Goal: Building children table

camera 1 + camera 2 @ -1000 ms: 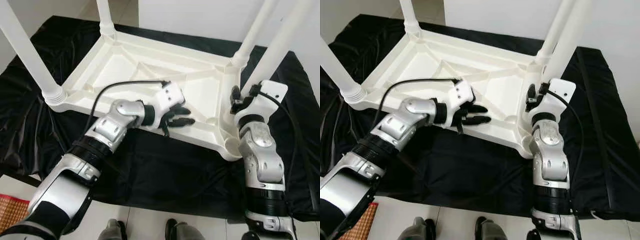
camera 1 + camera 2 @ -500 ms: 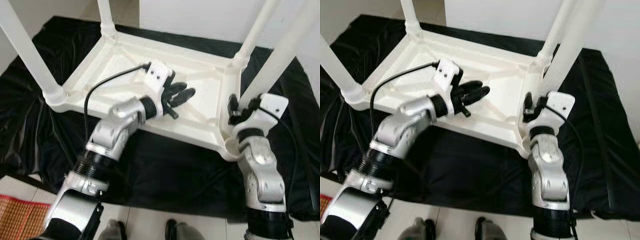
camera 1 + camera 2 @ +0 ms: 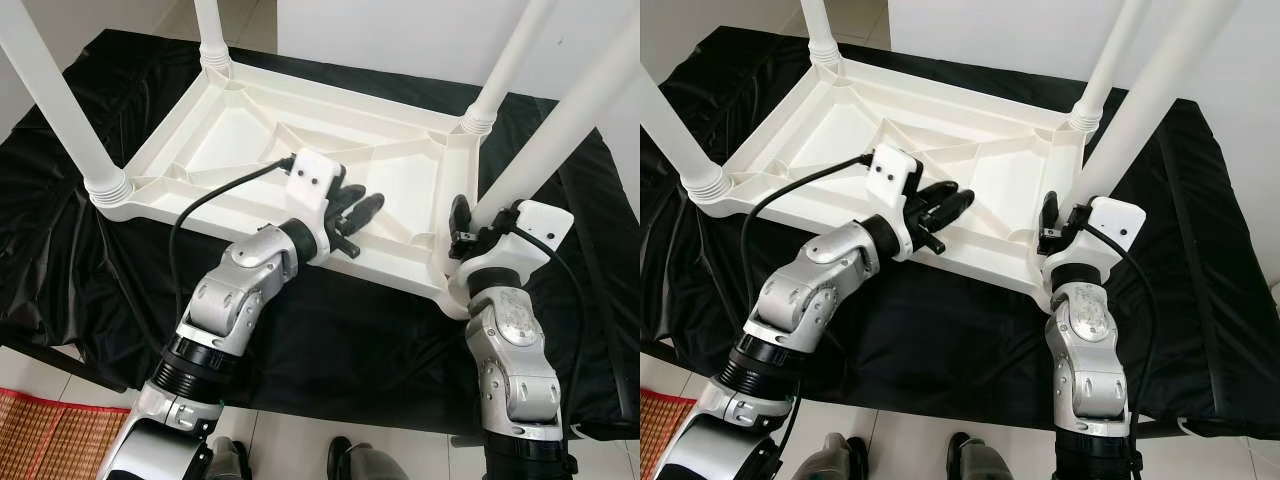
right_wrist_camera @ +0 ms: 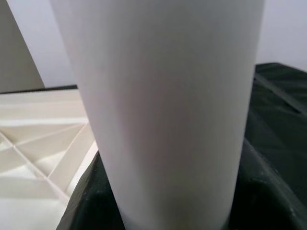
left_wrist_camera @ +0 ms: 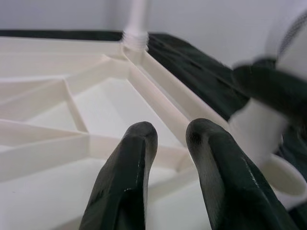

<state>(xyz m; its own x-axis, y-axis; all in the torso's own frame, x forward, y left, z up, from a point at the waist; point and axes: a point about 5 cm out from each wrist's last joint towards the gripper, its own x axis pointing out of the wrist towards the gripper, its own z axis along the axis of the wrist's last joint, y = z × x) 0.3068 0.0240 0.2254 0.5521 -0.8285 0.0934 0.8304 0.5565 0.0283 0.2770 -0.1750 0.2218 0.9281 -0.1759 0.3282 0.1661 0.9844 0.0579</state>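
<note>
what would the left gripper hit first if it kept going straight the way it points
Probably the near-right table leg held by the right gripper, or the tabletop's side rim before it; the left gripper points that way, though depth is unclear.

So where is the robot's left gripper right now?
In the left eye view, the left gripper hovers over the upturned white plastic table top, near its front rim, left of the right gripper at the white leg.

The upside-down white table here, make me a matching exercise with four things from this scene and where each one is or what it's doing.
Things:
1. left gripper
2. right gripper
3. black cloth
4. near right leg

States:
A. spread under the table
B. hovering over the ribbed underside, holding nothing
C. clamped at the foot of a leg
D. tilted, standing in the corner socket

Pairs: 1-B, 2-C, 3-A, 4-D
</note>
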